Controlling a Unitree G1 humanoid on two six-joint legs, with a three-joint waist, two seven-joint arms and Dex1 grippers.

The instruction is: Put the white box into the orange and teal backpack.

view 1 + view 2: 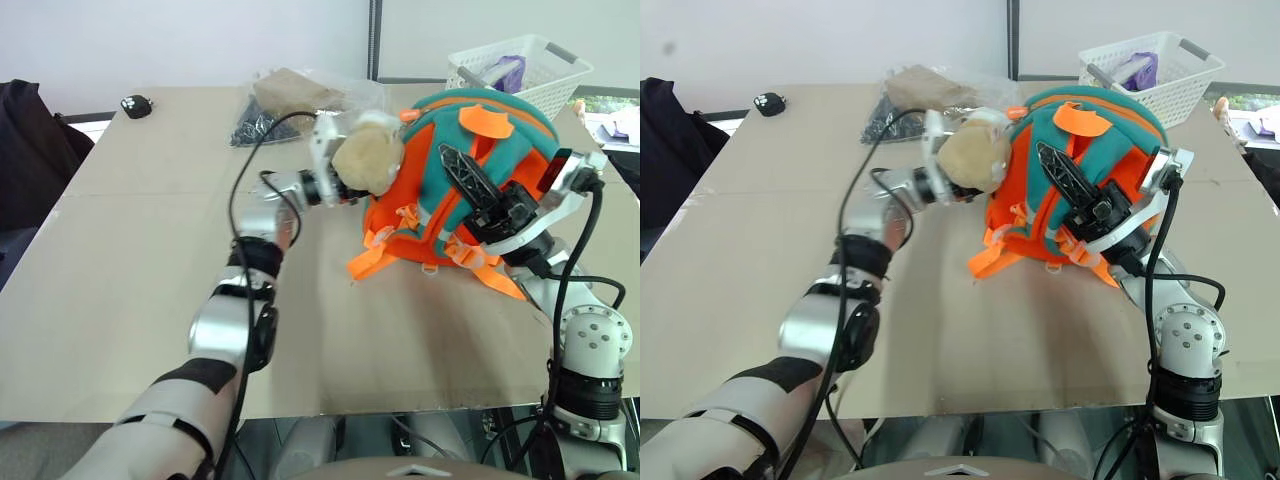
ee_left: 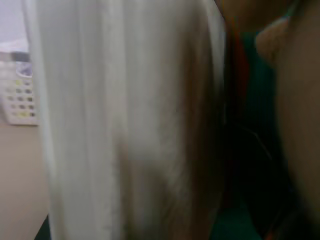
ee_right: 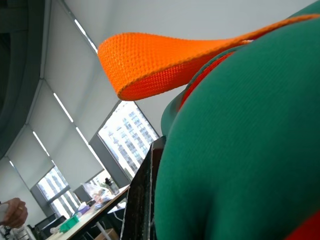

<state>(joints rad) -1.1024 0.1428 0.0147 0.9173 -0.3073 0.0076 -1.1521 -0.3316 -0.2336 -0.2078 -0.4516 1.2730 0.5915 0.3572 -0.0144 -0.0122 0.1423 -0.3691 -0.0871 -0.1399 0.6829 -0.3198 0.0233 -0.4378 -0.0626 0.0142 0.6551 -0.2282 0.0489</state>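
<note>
The orange and teal backpack [image 1: 520, 125] lies on the table at the right, its tan plush toy [image 1: 368, 160] facing my left arm. My left gripper [image 1: 332, 182] reaches in from the left and holds the white box [image 1: 322, 140] off the table against the pack's left side. Most of the box is hidden behind the plush toy. In the left wrist view the white box [image 2: 125, 125] looms close beside dark teal fabric. My right gripper [image 1: 452, 162] is shut on the pack's teal fabric near an orange strap [image 3: 165, 60].
A white lattice basket [image 1: 530, 70] stands at the back right, just behind the backpack. A clear bag of dark items [image 1: 280, 105] lies behind my left gripper. A small black object [image 1: 136, 105] sits at the table's far left. A dark bundle [image 1: 30, 150] lies beyond the left edge.
</note>
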